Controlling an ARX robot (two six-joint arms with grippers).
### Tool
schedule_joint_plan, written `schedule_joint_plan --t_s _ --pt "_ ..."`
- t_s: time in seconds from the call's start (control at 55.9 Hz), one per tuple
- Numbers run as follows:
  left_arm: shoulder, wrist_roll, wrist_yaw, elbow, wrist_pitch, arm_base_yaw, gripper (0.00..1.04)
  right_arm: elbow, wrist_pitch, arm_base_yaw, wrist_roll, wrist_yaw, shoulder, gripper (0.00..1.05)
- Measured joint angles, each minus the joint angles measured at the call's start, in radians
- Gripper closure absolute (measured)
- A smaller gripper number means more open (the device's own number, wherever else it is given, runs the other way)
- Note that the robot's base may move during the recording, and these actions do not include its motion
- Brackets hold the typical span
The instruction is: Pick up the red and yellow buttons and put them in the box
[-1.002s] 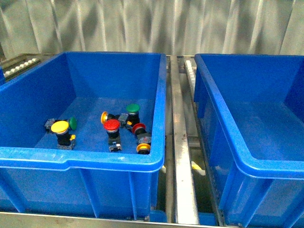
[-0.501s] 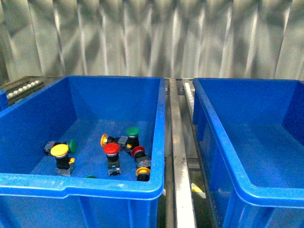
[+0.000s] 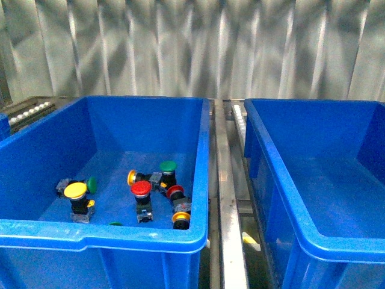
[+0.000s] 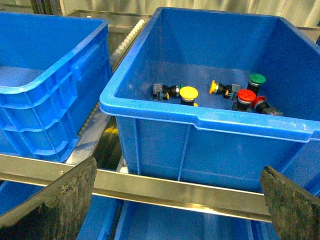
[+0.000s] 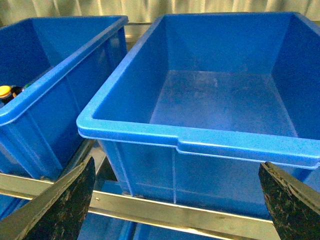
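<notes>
Red and yellow buttons lie mixed with green ones in the left blue crate [image 3: 144, 238]: a yellow one [image 3: 75, 191], a red one [image 3: 141, 188], a second red [image 3: 175, 191], and orange-yellow ones [image 3: 131, 177] [image 3: 180, 217]. The box [image 3: 313, 235], the right blue crate, is empty. In the left wrist view the yellow button [image 4: 188, 93] and red button [image 4: 246, 96] show inside the crate, beyond my open left gripper [image 4: 175, 205]. My open right gripper [image 5: 175, 205] hangs before the box [image 5: 200, 140], below its rim. Neither holds anything. Neither arm shows in the front view.
Green-capped buttons [image 3: 168, 167] [image 3: 91, 184] sit among the others. A metal rail [image 3: 228, 229] runs between the two crates, and a metal bar [image 4: 190, 187] crosses in front of them. Another blue crate [image 4: 45, 75] stands beside the button crate. A corrugated wall [image 3: 192, 48] closes the back.
Since two seconds ago the front view has lifted, showing more of the back wall. The buttons lie in the same arrangement, and nothing differs over the last half second.
</notes>
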Motion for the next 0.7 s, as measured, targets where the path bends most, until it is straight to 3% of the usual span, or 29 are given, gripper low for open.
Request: schedule_joint_plan --t_s 0.268,0.358,0.483,0.572,0.697 --pt "0.0 -0.001 0.0 0.0 0.0 0.0 0.08 0.0 0.0 0.0 0.0 0.0 0.0 0.07" --pt "0.104 -0.097 0.081 0.048 -0.089 0.007 0.08 0.0 0.0 0.0 0.0 0.0 0.0 0.07" --pt "0.473 -0.201 0.213 0.237 0.133 0.012 0.08 0.0 0.0 0.0 0.0 0.0 0.0 0.07" --pt "0.677 -0.192 0.186 0.367 0.246 -0.021 0.08 0.0 0.0 0.0 0.0 0.0 0.0 0.07" --pt "0.893 -0.17 0.134 0.52 0.249 -0.07 0.08 0.0 0.0 0.0 0.0 0.0 0.0 0.07"
